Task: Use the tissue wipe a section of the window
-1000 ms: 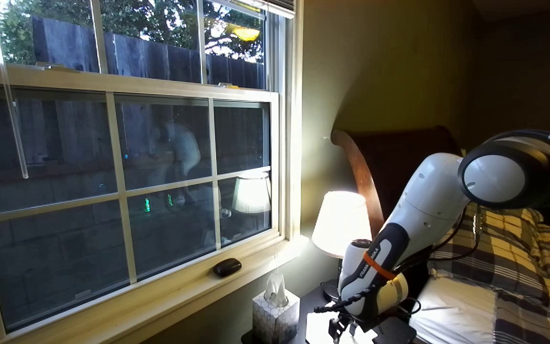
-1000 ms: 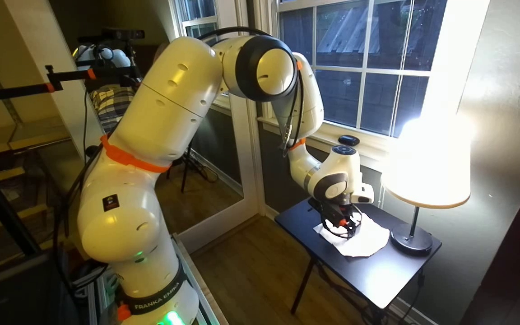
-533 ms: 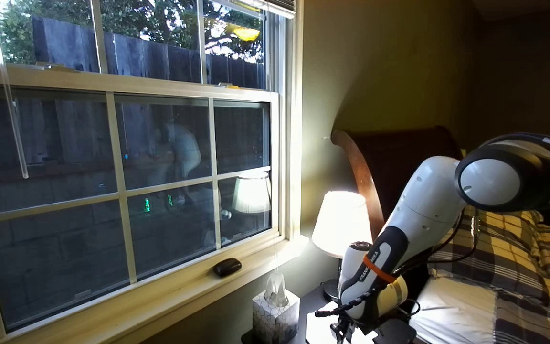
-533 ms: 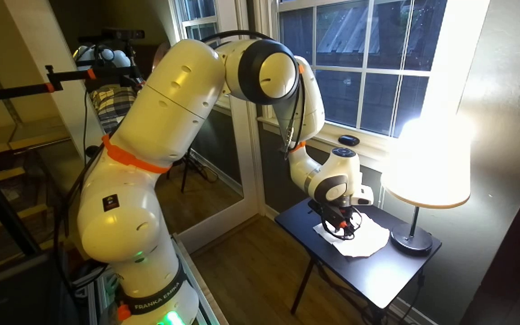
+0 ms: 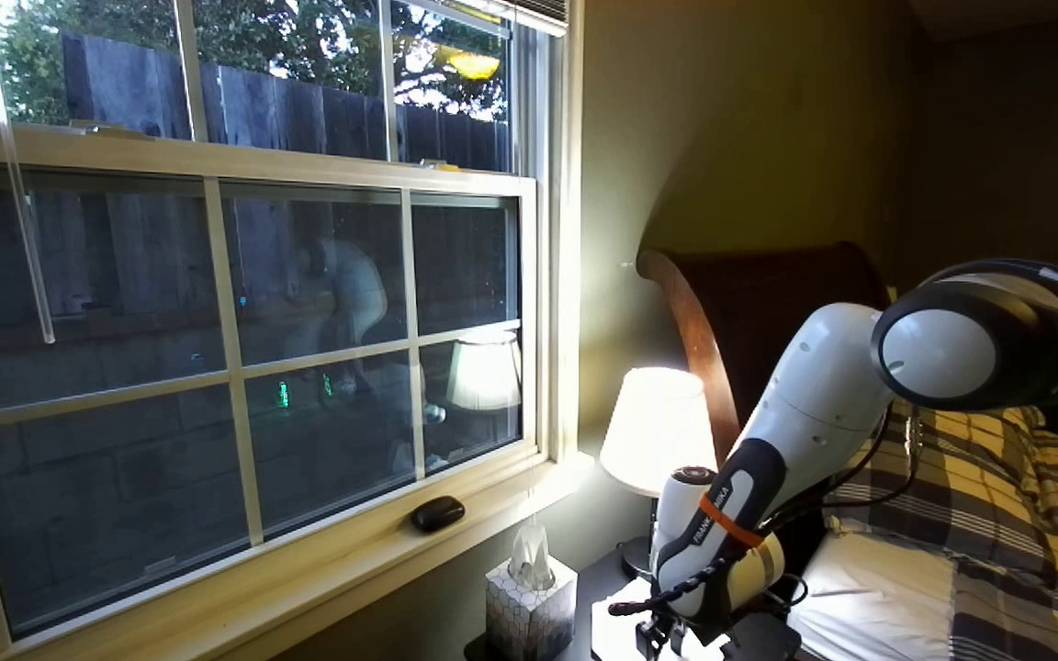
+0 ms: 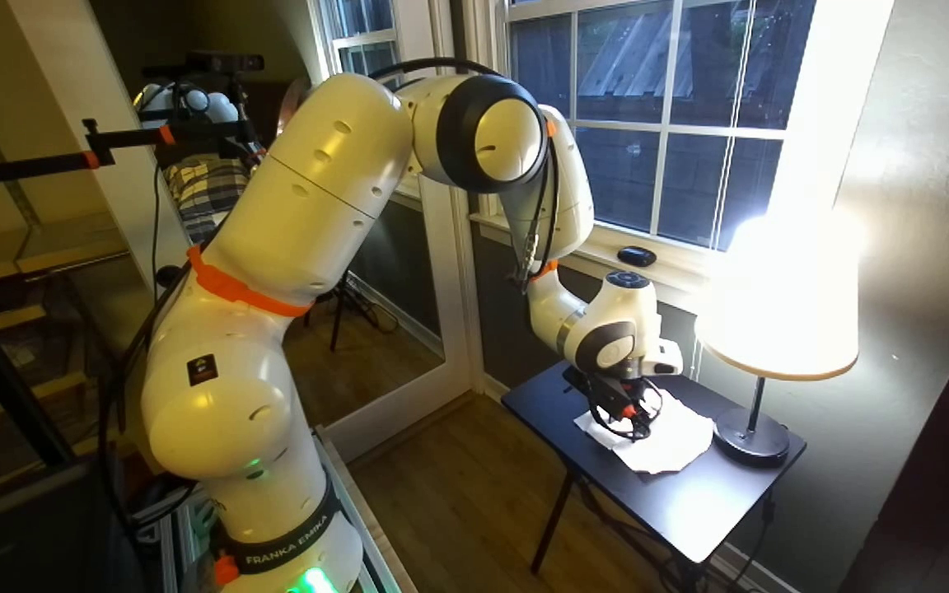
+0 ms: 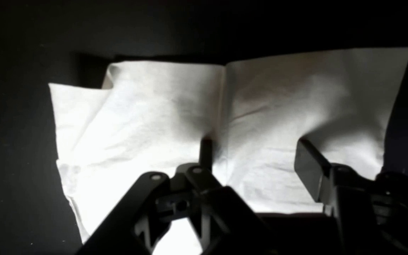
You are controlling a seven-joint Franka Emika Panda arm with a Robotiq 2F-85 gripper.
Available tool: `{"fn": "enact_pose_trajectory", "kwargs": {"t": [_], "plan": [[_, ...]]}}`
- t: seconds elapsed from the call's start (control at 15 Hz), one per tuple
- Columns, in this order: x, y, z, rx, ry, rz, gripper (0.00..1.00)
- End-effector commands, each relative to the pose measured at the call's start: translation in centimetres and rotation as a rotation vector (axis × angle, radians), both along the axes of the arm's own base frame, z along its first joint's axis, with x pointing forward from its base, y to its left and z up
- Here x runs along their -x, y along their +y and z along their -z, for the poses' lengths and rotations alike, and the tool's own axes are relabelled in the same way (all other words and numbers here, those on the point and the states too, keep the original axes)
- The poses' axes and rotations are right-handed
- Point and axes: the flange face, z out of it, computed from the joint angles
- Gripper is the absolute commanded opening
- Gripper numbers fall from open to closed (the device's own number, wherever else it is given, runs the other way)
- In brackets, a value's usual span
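The tissue, a creased white sheet, lies spread flat on the dark table. It shows in both exterior views (image 5: 613, 633) (image 6: 679, 441) and fills much of the wrist view (image 7: 147, 117). My gripper points down at it (image 6: 643, 428), (image 5: 662, 635). In the wrist view its two fingers (image 7: 253, 145) stand wide apart with tissue surface between them. The fingertips meet their shadows on the sheet, so they seem to touch it. Nothing is gripped. The white-framed window (image 5: 106, 294), with dark lower panes (image 6: 619, 173), also shows behind the arm.
A lit lamp (image 6: 753, 432) stands on the table (image 6: 656, 502) close to the tissue. A tissue carton (image 5: 529, 615) stands beside the gripper. A black mouse-like object (image 5: 437, 514) lies on the window sill (image 5: 327, 560). A bed (image 5: 979, 496) is beyond the arm.
The arm's elbow has sunk slightly and the gripper has come down a little onto the tissue. The tissue has shifted slightly on the table. The fingers remain apart.
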Motion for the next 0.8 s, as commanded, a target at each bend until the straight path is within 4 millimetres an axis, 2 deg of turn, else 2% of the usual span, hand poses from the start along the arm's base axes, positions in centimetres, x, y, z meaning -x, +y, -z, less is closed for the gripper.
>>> {"fn": "enact_pose_trajectory", "kwargs": {"t": [0.0, 0.07, 0.2, 0.33, 0.4, 0.53, 0.73], "plan": [[0.0, -0.1, 1.0, 0.022, 0.01, -0.027, 0.48], [0.0, -0.1, 1.0, 0.024, 0.011, -0.031, 0.43], [-0.1, 0.1, 0.9, 0.028, 0.01, -0.038, 0.18], [-0.1, 0.2, 0.6, 0.033, 0.007, -0.041, 0.04], [-0.1, 0.4, 0.3, 0.038, 0.004, -0.038, 0.0], [-0.1, 0.7, -0.5, 0.053, -0.012, -0.033, 0.0], [0.1, 1.4, -3.3, 0.104, -0.108, -0.023, 0.0]]}}
